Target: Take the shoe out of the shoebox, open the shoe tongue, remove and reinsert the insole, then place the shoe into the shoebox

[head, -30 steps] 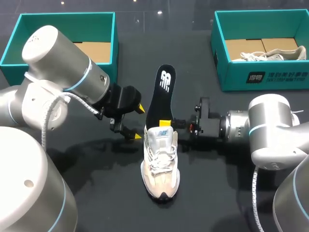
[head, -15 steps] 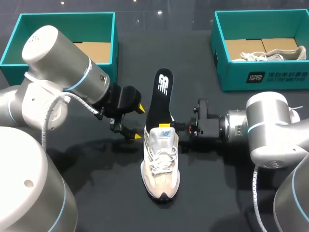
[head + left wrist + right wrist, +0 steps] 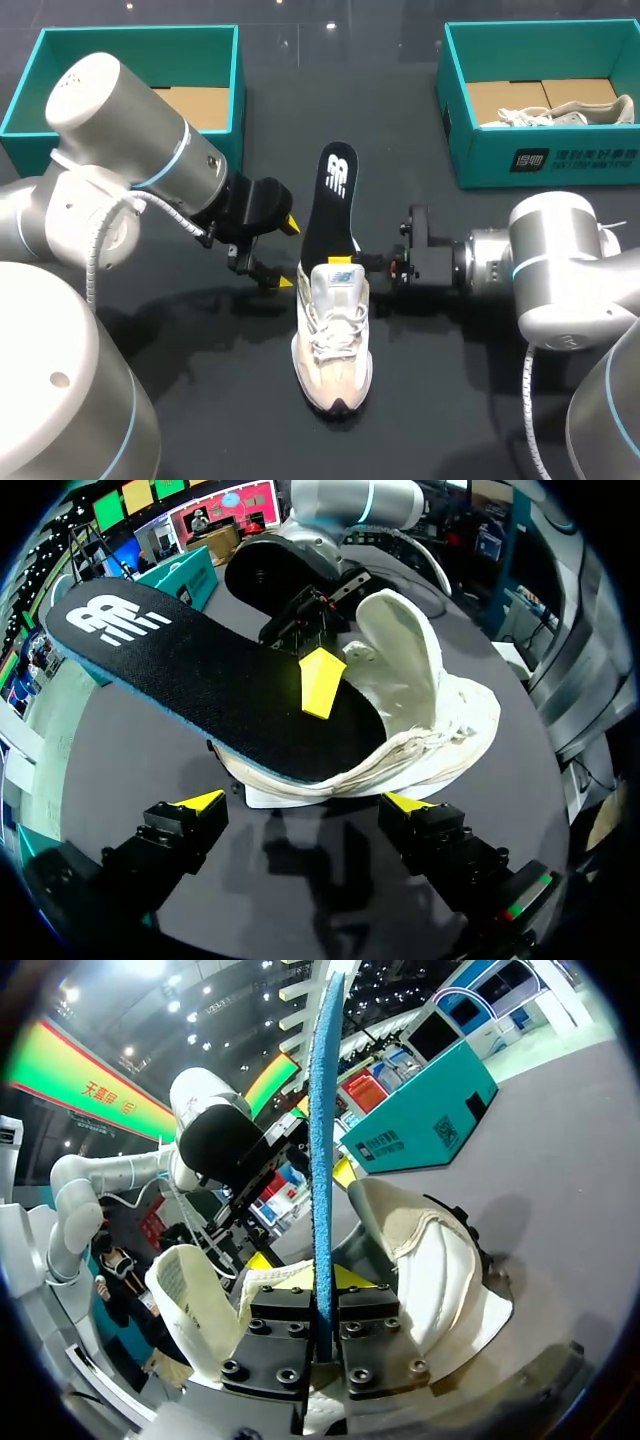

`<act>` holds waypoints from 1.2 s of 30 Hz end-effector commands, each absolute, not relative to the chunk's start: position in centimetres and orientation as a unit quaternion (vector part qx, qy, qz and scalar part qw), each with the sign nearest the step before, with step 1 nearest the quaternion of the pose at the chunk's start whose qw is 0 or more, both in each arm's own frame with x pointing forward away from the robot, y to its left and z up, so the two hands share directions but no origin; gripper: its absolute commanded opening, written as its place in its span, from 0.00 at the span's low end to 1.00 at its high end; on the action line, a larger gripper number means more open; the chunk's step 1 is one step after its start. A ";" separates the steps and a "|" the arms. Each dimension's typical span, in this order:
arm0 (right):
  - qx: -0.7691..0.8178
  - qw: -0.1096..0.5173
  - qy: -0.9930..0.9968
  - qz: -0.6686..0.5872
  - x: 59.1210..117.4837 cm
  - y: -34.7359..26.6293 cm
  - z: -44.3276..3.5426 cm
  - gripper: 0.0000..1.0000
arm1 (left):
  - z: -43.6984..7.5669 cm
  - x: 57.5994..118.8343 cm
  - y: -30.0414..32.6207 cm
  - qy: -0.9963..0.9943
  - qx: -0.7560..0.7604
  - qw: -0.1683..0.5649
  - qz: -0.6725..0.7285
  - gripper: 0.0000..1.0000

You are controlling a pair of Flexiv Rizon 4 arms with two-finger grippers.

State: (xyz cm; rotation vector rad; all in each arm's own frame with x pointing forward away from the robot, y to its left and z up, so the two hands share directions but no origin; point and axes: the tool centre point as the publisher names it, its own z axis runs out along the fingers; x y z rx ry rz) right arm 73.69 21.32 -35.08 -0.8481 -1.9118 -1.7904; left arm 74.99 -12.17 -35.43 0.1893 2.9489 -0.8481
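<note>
A beige shoe [image 3: 333,335] stands mid-table, toe toward the near edge, tongue pulled up. A black insole [image 3: 333,195] with a white logo slants up out of its heel opening, the lower end inside the shoe. My right gripper [image 3: 362,260] is shut on the insole's edge just above the collar; in the right wrist view the insole [image 3: 322,1110] runs edge-on between that gripper's [image 3: 322,1295] fingers. My left gripper [image 3: 288,254] is open beside the heel. In its wrist view the left gripper's fingers both stop short of the shoe [image 3: 430,710], not touching.
A teal shoebox [image 3: 45,60] lined with brown card sits at the back left. A second teal shoebox [image 3: 520,160] at the back right holds another beige shoe [image 3: 570,112]. Dark bare table lies all round the shoe.
The insole has slid a little down toward the shoe, and my right gripper has shifted slightly left with it. My left arm has not moved.
</note>
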 end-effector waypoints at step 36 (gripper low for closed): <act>-0.261 0.185 -0.698 -0.641 73.4 22.1 -34.0 0.24 | -35.5 75.0 -12.2 0.959 0.062 0.034 -0.275 1.00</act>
